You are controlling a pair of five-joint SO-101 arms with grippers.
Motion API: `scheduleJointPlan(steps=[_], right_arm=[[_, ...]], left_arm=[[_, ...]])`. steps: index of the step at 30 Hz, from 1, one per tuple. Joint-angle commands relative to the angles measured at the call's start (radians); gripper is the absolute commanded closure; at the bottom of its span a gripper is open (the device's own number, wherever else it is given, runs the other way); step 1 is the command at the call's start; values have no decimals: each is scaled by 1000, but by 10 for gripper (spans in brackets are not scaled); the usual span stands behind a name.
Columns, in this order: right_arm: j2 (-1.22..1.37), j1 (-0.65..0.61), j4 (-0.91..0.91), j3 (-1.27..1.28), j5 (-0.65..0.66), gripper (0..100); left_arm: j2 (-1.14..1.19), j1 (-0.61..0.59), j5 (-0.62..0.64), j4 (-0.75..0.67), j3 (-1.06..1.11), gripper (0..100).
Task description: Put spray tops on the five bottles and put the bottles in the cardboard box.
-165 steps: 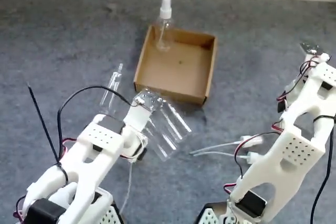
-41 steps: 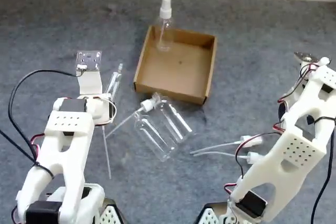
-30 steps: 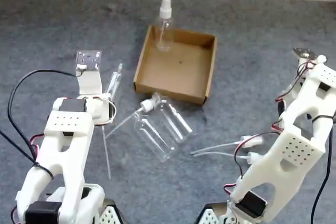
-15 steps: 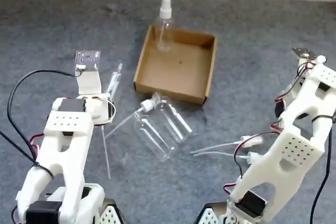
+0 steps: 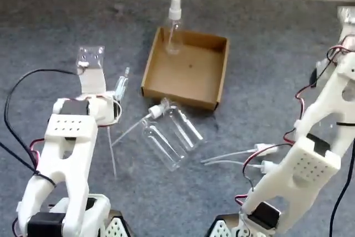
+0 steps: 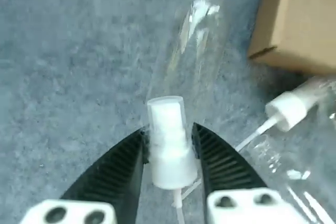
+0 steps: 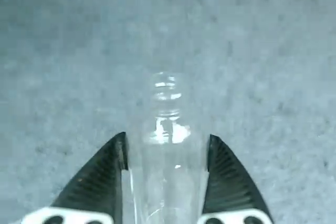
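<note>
My left gripper [image 6: 168, 148] is shut on a white spray top [image 6: 168, 129], whose thin tube trails back under the arm. In the high view the left gripper [image 5: 91, 59] hangs beside an open clear bottle [image 5: 119, 88] lying left of the cardboard box [image 5: 183, 97]. My right gripper [image 7: 167, 148] is shut on another clear bottle [image 7: 167, 108] with a bare neck, held up at the far right edge [image 5: 345, 18]. A capped bottle [image 5: 173, 26] stands at the box's back left corner.
Two open bottles [image 5: 169, 137] lie side by side in front of the box, with a loose spray top [image 5: 158, 110] at their far end. Two more spray tops [image 5: 266, 149] [image 5: 267, 166] with long tubes lie by the right arm's base. Grey carpet covers the table.
The right arm has swung up and away toward the far right with its bottle. The left gripper, earlier over the lying bottles, now sits left of the box and has risen.
</note>
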Motion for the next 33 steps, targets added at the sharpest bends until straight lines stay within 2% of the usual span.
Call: scheduleJointPlan(steps=[1,8,15,19,24,28,30,33], right_arm=[[-156,-84,21,-58,-55,993],[-395,-228,22,-1,-184,993],[-746,-539,-19,433,-190,993],[-961,-722,-242,769,-249,994],[-1145,-926,-567,1222,-252,994],[-1247,-1056,-786,1497,-245,994],[-1297,-1095,-854,1604,-244,994],[-1388,-1139,-858,1722,-244,994]], left_arm=[[-27,-5,6,91,-173,995],[-243,-5,-26,339,-467,995],[-506,-5,-64,374,-513,995],[-570,-4,-60,373,-512,996],[-625,-10,153,298,-512,996],[-684,-10,232,209,-510,996],[-702,-10,236,178,-510,996],[-713,-12,233,158,-510,996]])
